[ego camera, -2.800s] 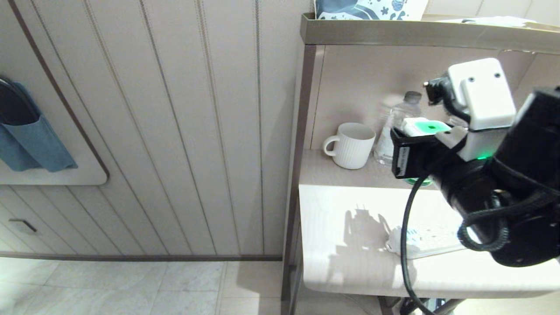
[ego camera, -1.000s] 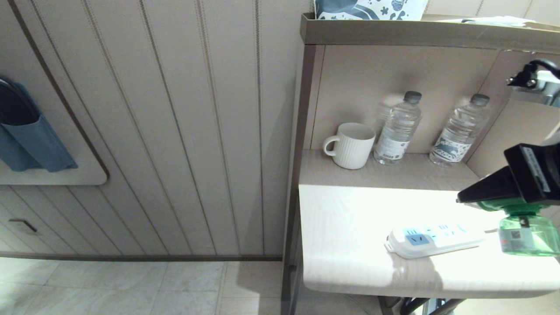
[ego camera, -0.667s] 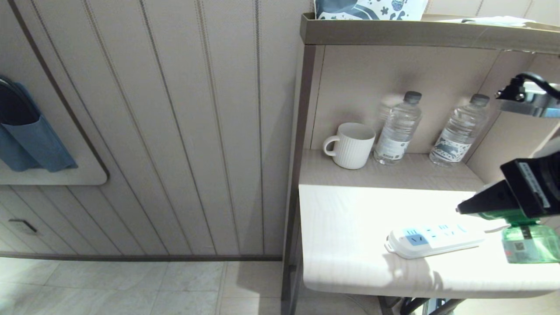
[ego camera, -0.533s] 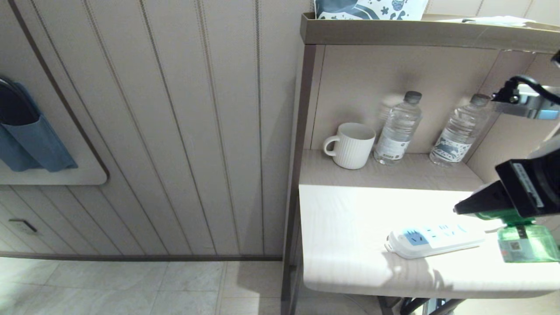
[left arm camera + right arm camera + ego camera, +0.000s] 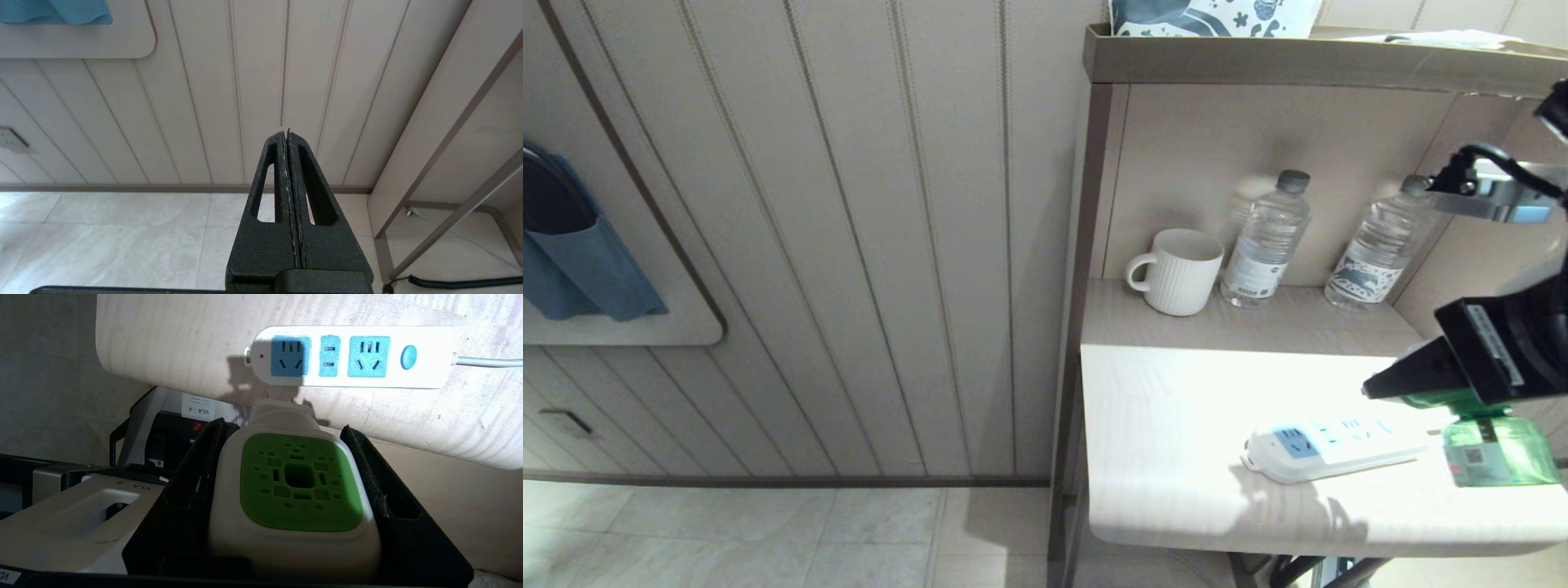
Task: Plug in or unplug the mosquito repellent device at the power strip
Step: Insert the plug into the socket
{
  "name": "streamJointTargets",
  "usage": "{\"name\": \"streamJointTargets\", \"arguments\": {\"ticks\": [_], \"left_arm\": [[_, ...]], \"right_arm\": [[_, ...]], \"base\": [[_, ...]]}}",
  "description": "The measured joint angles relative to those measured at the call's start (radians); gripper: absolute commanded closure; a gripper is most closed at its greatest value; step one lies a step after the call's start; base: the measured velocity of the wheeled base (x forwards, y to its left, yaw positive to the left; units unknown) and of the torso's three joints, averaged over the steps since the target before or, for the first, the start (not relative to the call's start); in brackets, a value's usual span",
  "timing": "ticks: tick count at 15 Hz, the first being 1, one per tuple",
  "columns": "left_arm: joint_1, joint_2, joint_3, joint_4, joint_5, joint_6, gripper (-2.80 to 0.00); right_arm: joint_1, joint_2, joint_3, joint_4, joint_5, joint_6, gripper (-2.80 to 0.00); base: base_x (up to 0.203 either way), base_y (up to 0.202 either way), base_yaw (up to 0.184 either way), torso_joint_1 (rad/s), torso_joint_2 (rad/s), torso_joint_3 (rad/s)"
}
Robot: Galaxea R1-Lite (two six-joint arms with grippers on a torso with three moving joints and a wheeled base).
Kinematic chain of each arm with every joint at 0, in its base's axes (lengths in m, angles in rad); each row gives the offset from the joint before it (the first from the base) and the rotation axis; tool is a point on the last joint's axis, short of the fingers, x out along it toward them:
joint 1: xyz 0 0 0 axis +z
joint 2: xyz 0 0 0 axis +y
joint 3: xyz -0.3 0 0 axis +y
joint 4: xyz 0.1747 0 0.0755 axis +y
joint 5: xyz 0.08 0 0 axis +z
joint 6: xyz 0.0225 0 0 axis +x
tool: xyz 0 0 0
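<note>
Repellent device [image 5: 300, 490] gripped beside strip [image 5: 351, 357].

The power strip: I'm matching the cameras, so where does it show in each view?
Head view: power strip flat on the white table, lower right.
Left wrist view: not in it.
Right wrist view: across the top.
Shared landmark: the mosquito repellent device, held beside it.

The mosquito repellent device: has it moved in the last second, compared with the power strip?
Yes. The mosquito repellent device, held in the right gripper, has shifted slightly left, toward the power strip.
</note>
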Motion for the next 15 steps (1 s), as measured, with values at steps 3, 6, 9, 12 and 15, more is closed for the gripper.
{"name": "streamJointTargets", "arguments": {"ticks": [3,6,9,12,15], "left_arm": [[0.0,0.0,-0.001,0.0,-0.001,0.002,0.0],[0.0,0.0,-0.001,0.001,-0.002,0.004,0.0],[0.0,0.0,-0.001,0.001,-0.002,0.004,0.0],[0.0,0.0,-0.001,0.002,-0.002,0.004,0.0],[0.0,0.0,-0.001,0.001,-0.001,0.004,0.0]], "right_arm": [[-0.004,0.008,-0.004,-0.001,0.0,0.001,0.0],[-0.005,0.011,-0.011,0.001,-0.002,-0.001,0.0],[-0.005,0.011,-0.012,0.003,-0.005,-0.003,0.0],[-0.007,0.01,-0.008,0.009,-0.008,-0.003,0.0],[-0.008,0.006,-0.001,0.009,-0.007,-0.003,0.0]], "base": [[0.0,0.0,0.0,0.0,0.0,0.0],[0.0,0.0,0.0,0.0,0.0,0.0],[0.0,0.0,0.0,0.0,0.0,0.0],[0.0,0.0,0.0,0.0,0.0,0.0],[0.0,0.0,0.0,0.0,0.0,0.0]]}}
